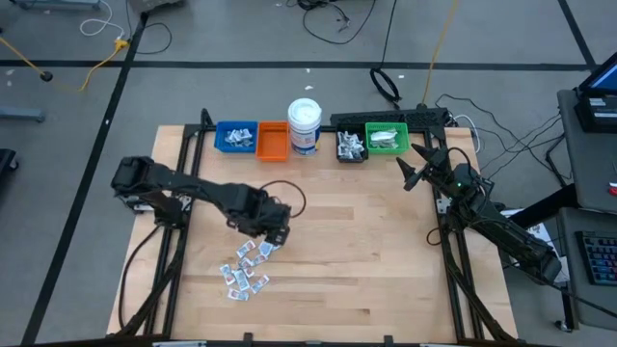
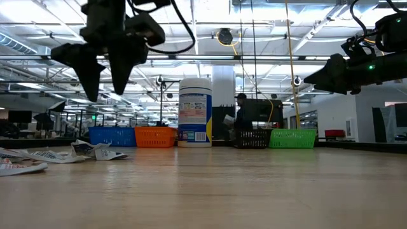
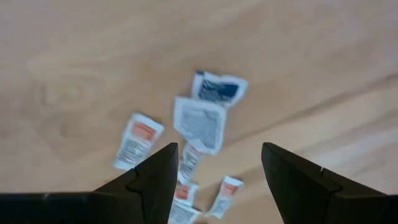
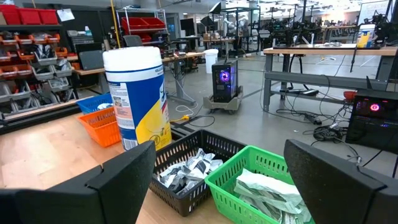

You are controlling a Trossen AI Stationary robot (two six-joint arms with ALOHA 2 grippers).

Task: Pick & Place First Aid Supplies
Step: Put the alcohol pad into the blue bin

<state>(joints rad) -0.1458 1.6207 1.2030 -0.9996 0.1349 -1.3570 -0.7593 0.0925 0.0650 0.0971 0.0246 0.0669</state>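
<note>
The first aid supplies, several small flat wrapped packets (image 1: pixel 246 268), lie in a loose pile on the wooden table near its front left; they show also in the left wrist view (image 3: pixel 200 123) and in the low view (image 2: pixel 38 156). My left gripper (image 1: pixel 273 234) hangs open above the pile's far right edge, fingers pointing down (image 2: pixel 106 95), clear of the packets (image 3: pixel 217 180). My right gripper (image 1: pixel 411 164) waits open and level at the back right, facing the bins (image 4: pixel 219 149), with nothing between its fingers.
Along the table's far edge stand a blue bin (image 1: pixel 236 137), an orange bin (image 1: pixel 273 143), a white jar with a blue label (image 1: pixel 305 125), a black bin (image 1: pixel 351 146) and a green bin (image 1: pixel 388 140); the blue, black and green ones hold packets.
</note>
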